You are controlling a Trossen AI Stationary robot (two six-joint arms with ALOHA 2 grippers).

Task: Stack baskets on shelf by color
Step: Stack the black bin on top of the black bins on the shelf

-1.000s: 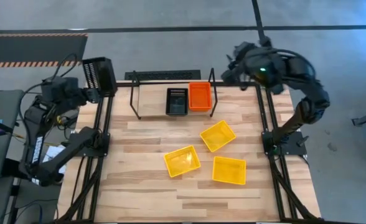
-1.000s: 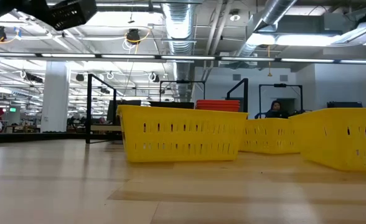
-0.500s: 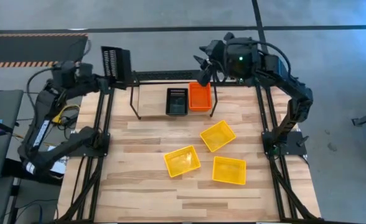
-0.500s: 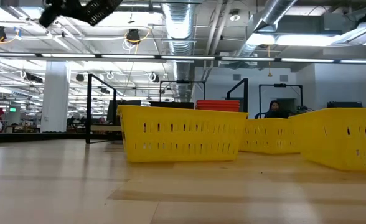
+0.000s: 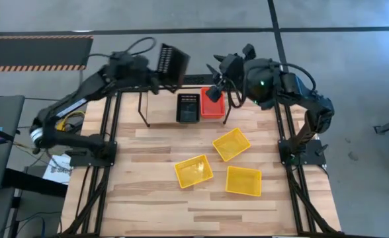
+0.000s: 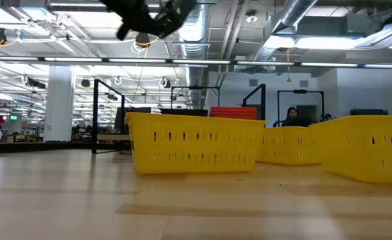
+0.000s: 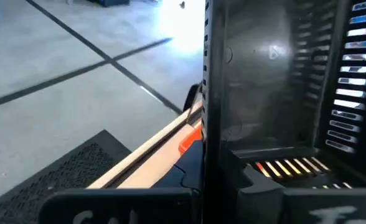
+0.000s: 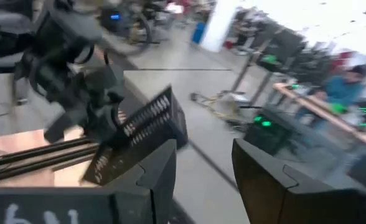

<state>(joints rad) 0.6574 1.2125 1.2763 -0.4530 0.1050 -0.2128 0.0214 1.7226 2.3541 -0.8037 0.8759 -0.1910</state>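
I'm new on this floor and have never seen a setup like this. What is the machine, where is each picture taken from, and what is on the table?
It is a robot with two dark arms at a wooden table. One picture looks straight down, one sits at table height, and one camera rides on each wrist.

The left hand is shut on a black basket, carried in the air near the shelf; its wrist camera sees that basket up close. The right hand is open and empty, above the shelf's right end.

On the shelf sit another black basket and an orange basket side by side. Three yellow baskets lie loose on the table.
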